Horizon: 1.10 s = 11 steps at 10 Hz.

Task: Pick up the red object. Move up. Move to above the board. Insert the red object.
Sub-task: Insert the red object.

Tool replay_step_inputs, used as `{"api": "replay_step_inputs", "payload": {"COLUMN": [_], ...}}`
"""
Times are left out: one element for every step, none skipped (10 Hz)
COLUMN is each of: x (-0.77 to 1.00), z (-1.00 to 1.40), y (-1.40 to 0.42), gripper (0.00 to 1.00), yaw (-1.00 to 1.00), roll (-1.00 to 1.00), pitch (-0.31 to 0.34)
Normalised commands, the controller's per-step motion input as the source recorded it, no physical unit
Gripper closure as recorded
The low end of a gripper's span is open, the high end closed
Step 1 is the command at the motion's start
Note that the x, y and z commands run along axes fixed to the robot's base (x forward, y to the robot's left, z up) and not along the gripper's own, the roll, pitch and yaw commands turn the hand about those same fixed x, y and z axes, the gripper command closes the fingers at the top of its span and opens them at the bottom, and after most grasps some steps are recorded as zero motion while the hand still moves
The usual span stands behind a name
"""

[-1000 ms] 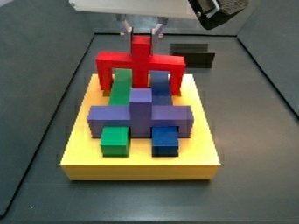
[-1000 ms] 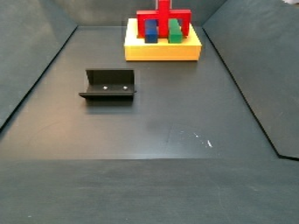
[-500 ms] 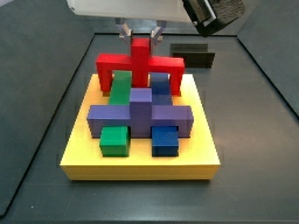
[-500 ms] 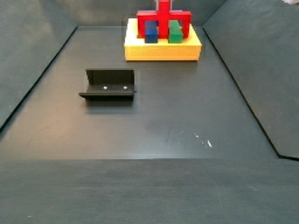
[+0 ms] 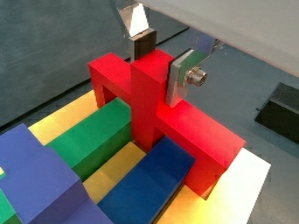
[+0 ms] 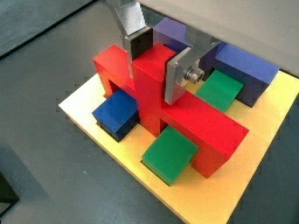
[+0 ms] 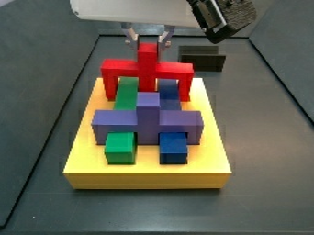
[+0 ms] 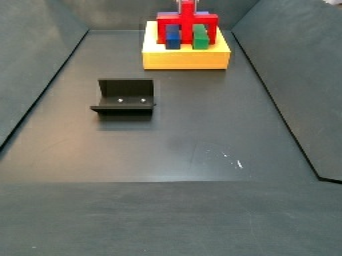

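My gripper is pinching the red object's upright stem, top centre of frame. It straddles the green block and blue block on the yellow board. Fixture well apart.

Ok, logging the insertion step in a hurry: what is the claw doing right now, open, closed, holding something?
Claw: closed on the red object's upright stem, over the yellow board, straddling the green and blue blocks.
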Motion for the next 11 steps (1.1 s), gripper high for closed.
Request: {"api": "replay_step_inputs", "payload": {"x": [0.05, 0.08, 0.14, 0.19, 0.07, 0.03, 0.00, 0.00, 0.00, -0.01, 0.00], "z": [-0.14, -0.25, -0.29, -0.17, -0.05, 0.00, 0.02, 0.09, 0.12, 0.13, 0.05], "y": [0.00, 0.00, 0.00, 0.05, 0.15, 0.00, -0.04, -0.03, 0.00, 0.00, 0.00], "gripper": [1.00, 1.00, 1.00, 1.00, 1.00, 1.00, 1.00, 1.00, 1.00, 1.00, 1.00], "yaw": [0.00, 0.00, 0.01, 0.00, -0.03, -0.03, 0.00, -0.08, -0.09, -0.09, -0.05], "roll": [0.15, 0.12, 0.11, 0.20, 0.24, 0.25, 0.23, 0.20, 0.22, 0.23, 0.22], "pitch": [0.001, 0.000, 0.000, 0.034, 0.063, 0.067, 0.061, 0.036, 0.033, 0.030, 0.009]}}
